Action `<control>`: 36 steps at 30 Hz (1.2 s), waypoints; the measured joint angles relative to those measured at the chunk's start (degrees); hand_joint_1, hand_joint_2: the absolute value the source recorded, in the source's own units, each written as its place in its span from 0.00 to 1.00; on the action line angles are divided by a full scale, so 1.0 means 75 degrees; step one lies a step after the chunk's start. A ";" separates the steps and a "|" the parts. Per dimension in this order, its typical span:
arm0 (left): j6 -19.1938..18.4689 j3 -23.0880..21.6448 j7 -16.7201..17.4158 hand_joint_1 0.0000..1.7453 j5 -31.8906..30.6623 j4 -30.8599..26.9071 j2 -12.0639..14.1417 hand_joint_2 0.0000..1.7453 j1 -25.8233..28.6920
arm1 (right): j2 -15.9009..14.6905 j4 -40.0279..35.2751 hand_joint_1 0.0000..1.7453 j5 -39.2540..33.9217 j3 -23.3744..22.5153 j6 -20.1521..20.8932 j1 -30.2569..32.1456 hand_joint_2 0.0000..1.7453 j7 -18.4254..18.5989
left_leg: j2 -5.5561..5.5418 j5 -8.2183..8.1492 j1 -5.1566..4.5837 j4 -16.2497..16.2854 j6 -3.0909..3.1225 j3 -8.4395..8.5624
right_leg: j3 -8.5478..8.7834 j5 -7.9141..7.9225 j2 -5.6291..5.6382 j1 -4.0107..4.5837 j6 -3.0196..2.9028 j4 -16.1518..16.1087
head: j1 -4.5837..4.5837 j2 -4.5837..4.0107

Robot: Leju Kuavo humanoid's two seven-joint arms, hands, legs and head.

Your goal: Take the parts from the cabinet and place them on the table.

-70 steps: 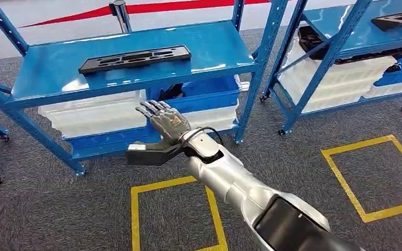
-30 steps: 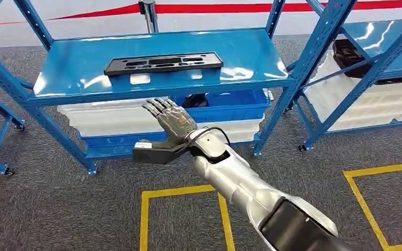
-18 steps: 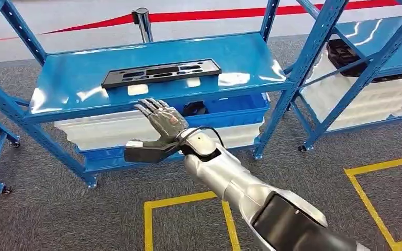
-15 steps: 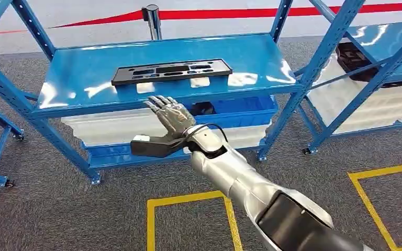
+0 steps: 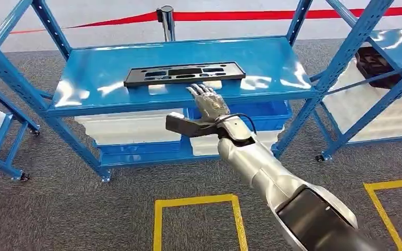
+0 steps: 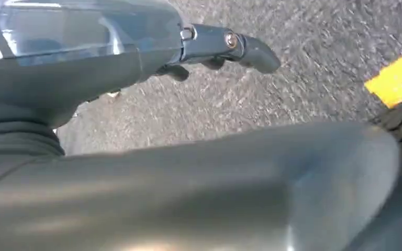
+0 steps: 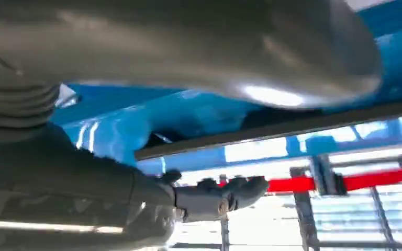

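Observation:
A long flat black part [image 5: 184, 73] with several cut-outs lies on the blue cabinet shelf [image 5: 94, 89]. My right hand [image 5: 207, 107] reaches out at shelf height, fingers straight and apart, thumb stuck out sideways. Its fingertips [image 5: 198, 89] are at the part's near edge; I cannot tell whether they touch it. In the right wrist view the dark fingers [image 7: 214, 196] stretch under the black part's edge [image 7: 272, 130], holding nothing. My left hand [image 6: 225, 44] hangs over grey carpet with nothing in it, fingers loosely extended.
White and blue bins [image 5: 131, 128] sit on the cabinet's lower level. A second blue rack [image 5: 361, 36] with dark parts [image 5: 377, 63] stands to the right, another rack frame [image 5: 0, 120] to the left. Yellow floor squares [image 5: 159, 209] mark the carpet. A red barrier band [image 5: 241, 14] runs behind.
The camera has shifted and come closer to the cabinet. My right hand has risen from below the shelf edge up to shelf level and reached forward to the black part.

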 joint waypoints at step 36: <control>-0.0090 0.0000 -0.0047 0.00 -0.0122 0.0000 0.0003 0.00 -0.0020 | -0.0146 0.0224 0.00 0.0192 -0.0204 -0.0149 -0.0004 0.00 -0.0242 | 0.0063 0.0190 0.0109 -0.0595 0.0045 0.0408 | -0.0612 -0.0660 -0.0013 -0.0054 0.0075 0.1259 | -0.0128 0.0000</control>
